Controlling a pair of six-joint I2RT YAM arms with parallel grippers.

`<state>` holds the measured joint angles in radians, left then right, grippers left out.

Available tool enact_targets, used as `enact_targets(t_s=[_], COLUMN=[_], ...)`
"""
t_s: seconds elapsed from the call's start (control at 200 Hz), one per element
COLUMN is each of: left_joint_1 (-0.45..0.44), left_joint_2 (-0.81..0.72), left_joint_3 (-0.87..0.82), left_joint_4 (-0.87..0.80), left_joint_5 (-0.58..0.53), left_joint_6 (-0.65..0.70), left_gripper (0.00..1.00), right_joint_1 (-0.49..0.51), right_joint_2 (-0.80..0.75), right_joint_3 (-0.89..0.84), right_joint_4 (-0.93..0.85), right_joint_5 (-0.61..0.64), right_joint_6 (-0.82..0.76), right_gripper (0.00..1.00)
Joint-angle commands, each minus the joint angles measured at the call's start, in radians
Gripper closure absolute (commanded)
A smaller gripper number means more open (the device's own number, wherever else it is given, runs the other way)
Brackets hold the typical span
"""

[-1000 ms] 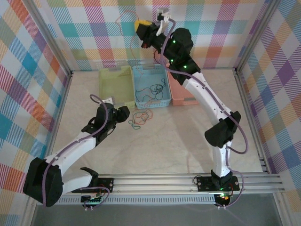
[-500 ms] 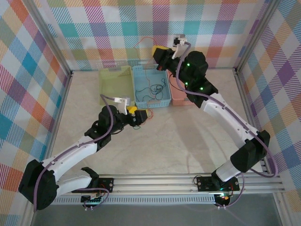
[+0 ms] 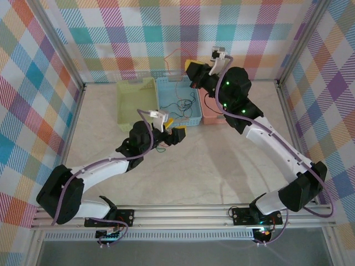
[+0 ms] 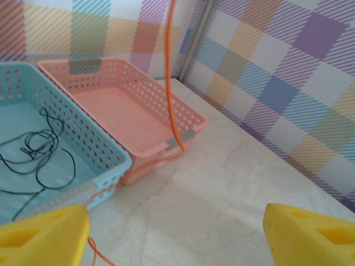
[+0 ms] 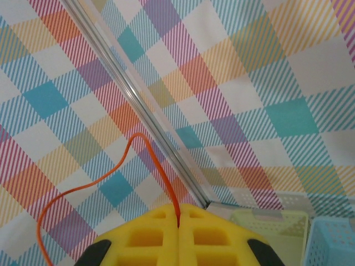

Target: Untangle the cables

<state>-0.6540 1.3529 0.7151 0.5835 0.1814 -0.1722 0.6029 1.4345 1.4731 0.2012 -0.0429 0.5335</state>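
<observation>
My right gripper is raised high at the far wall, clenched on the orange cable. The cable hangs straight down past the pink basket, and its tail trails on the table in front of the blue basket. The black cable lies coiled inside the blue basket. My left gripper hovers well above the table, just in front of those two baskets, its fingers spread wide and holding nothing.

The risk I judge: the hanging strand runs close to the pink basket's near corner, so pulling higher could snag it there and drag the basket. The thin wire could also slip out of my pinch.

Compared with a second ago, my left arm has swung right and farther, from the table's middle toward the baskets. My right gripper has shifted right along the far wall.
</observation>
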Motion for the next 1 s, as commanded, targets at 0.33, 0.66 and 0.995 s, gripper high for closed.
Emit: enact_targets(t_s=[0.33, 0.66, 0.995], left_joint_1=[-0.007, -0.008, -0.006], left_joint_2=[0.180, 0.130, -0.052], left_joint_3=[0.181, 0.177, 0.392], left_joint_4=[0.137, 0.065, -0.542], left_joint_5=[-0.054, -0.090, -0.275], left_joint_6=[0.033, 0.036, 0.033], left_gripper=[0.35, 1.00, 1.00], right_joint_1=[0.000, -0.019, -0.061], right_joint_2=[-0.145, -0.252, -0.356], right_joint_3=[-0.082, -0.187, -0.482], right_joint_4=[-0.016, -0.038, -0.018], right_joint_5=[-0.027, 0.058, 0.268], right_joint_6=[0.030, -0.028, -0.175], right_gripper=[0.98, 0.96, 0.42])
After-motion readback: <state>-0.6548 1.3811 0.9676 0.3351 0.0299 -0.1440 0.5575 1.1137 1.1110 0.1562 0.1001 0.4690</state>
